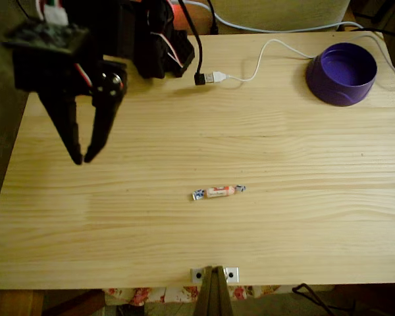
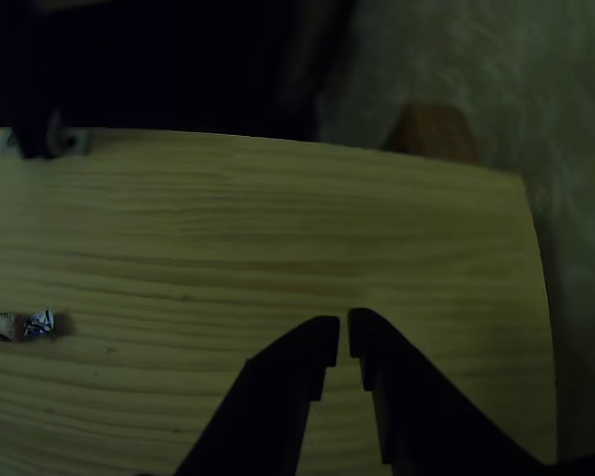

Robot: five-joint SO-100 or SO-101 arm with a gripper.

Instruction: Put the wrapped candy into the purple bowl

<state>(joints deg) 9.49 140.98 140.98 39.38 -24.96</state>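
Lying crosswise, the wrapped candy sits right of the nearly closed, empty gripper, well apart.

Candy white-pink, blue-white ends; bowl purple; hand black

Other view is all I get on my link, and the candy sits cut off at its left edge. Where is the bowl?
Observer: The bowl sits at the table's far right corner in the fixed view.
Operator: Anything inside it?
Observer: It looks empty.
Operator: How does the candy lie?
Observer: The candy lies flat near the table's middle, lengthwise left to right, apart from the end effector, which hangs over the left part.
Operator: Any clutter?
Observer: A white USB cable runs along the far edge, near the bowl.
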